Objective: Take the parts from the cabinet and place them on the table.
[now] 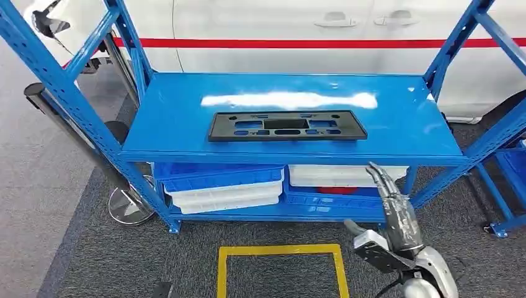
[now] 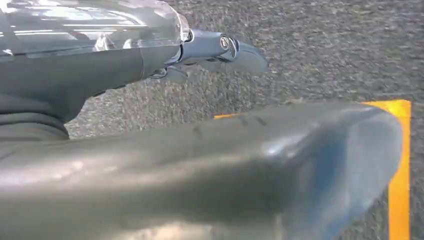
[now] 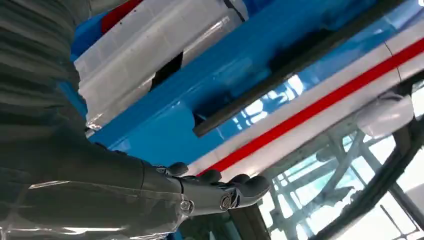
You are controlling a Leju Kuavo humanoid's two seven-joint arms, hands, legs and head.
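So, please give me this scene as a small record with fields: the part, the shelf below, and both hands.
part: black flat panel lying on the top shelf of the blue rack
lower shelf: blue and white trays, stacked
right hand: raised in front of the rack, below the top shelf, fingers extended, holding nothing
left hand: over grey carpet near a yellow floor line, holding nothing

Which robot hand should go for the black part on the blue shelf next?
Right, probably. The right robot hand is raised, open, just below the shelf edge near the black part. The left robot hand hangs over the carpet floor.
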